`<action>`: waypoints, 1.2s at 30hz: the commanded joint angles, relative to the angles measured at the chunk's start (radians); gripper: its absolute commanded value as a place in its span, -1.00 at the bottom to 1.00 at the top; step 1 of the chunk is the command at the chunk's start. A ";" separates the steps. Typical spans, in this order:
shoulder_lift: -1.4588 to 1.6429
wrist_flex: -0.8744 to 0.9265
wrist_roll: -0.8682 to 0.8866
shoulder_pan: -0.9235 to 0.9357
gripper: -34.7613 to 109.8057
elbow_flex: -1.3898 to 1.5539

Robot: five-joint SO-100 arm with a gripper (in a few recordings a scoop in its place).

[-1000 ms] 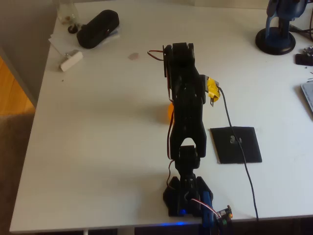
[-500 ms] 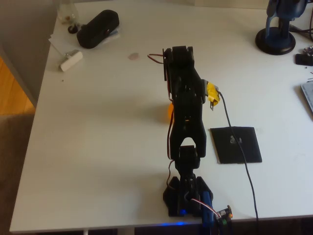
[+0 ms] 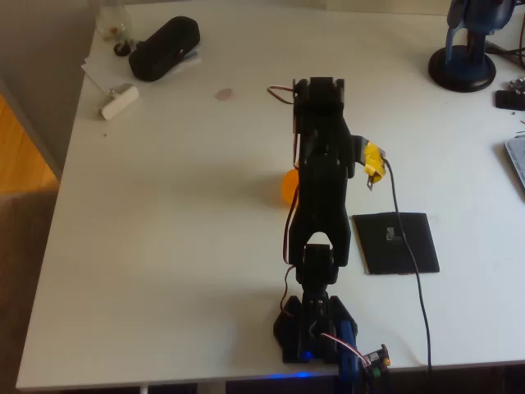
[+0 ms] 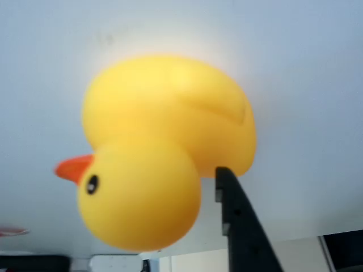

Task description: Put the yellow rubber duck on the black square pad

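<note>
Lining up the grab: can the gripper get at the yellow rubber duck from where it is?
Probably yes. In the wrist view the yellow rubber duck sits close under the camera on bare table, one black finger beside its body, nothing between. Whether the jaws straddle it cannot be told.

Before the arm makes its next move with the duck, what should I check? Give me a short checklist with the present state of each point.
1. Yellow rubber duck close in front of the gripper, wrist view: ok.
2. Duck held firmly: cannot tell; one dark finger shows beside it.
3. Duck on the black square pad: not ok; in the overhead view the duck shows left of the arm, the pad right.
4. Pad free of objects: not ok; a black cable crosses it.
5. Gripper open or shut: cannot tell.
</note>
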 commanded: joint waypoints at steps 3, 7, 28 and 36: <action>0.064 0.025 -0.008 0.032 0.16 0.014; 0.055 0.025 -0.006 0.026 0.16 0.014; 0.011 0.011 -0.008 0.025 0.16 0.012; -0.003 0.011 -0.008 0.025 0.16 0.012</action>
